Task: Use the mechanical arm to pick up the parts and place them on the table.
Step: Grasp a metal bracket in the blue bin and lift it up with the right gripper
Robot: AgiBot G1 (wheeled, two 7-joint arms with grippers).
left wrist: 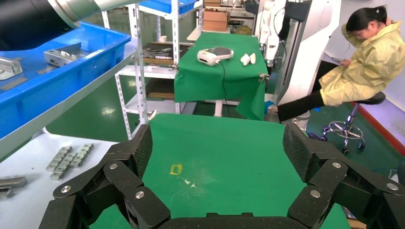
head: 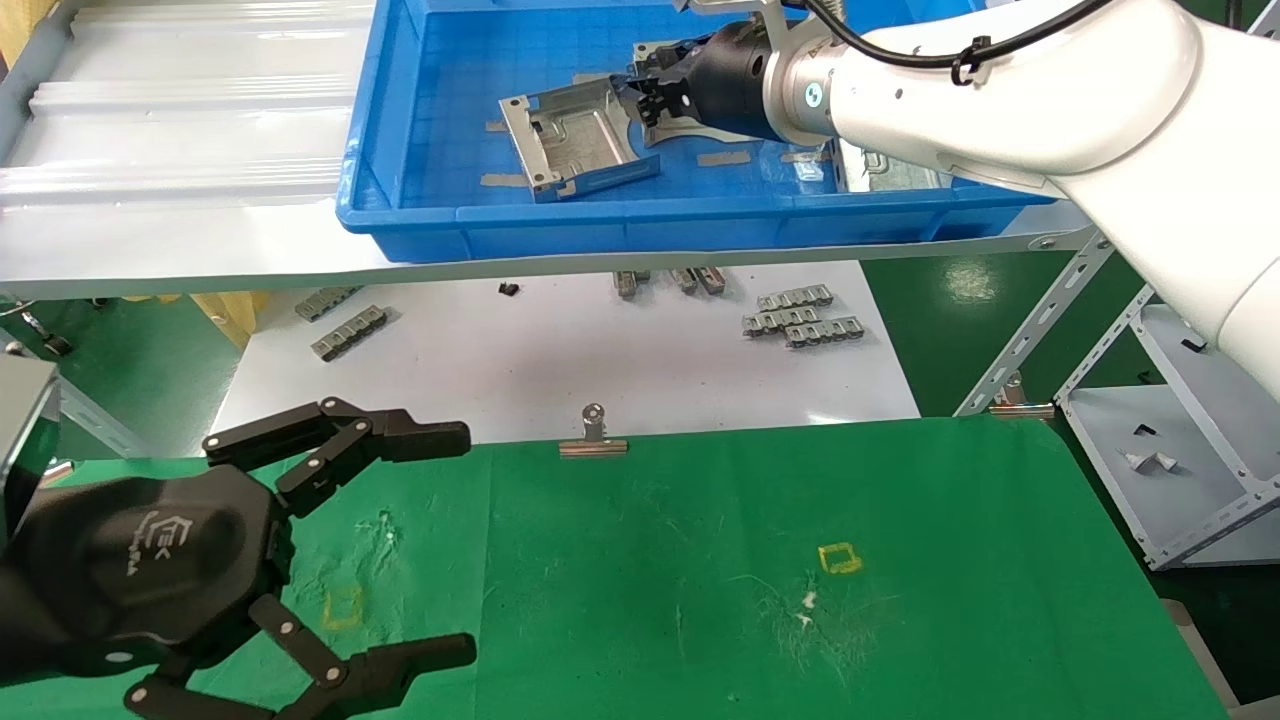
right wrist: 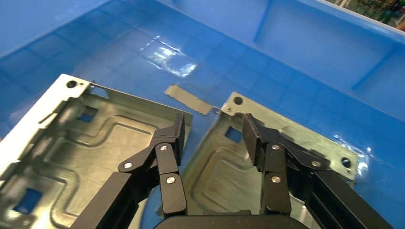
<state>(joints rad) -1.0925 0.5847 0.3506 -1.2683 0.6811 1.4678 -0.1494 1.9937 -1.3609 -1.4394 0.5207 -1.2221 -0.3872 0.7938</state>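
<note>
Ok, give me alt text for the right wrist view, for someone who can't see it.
The right gripper, fingers open, hangs over the adjoining edges of two silver brackets lying in the blue tray. A flat grey strip lies just beyond.

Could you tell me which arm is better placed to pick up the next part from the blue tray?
Right: the right gripper is open inside the blue tray, over two parts. The left gripper hovers open above the green table.

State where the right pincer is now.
In the head view, the right pincer is inside the blue tray on the shelf, open, between two metal brackets.
</note>
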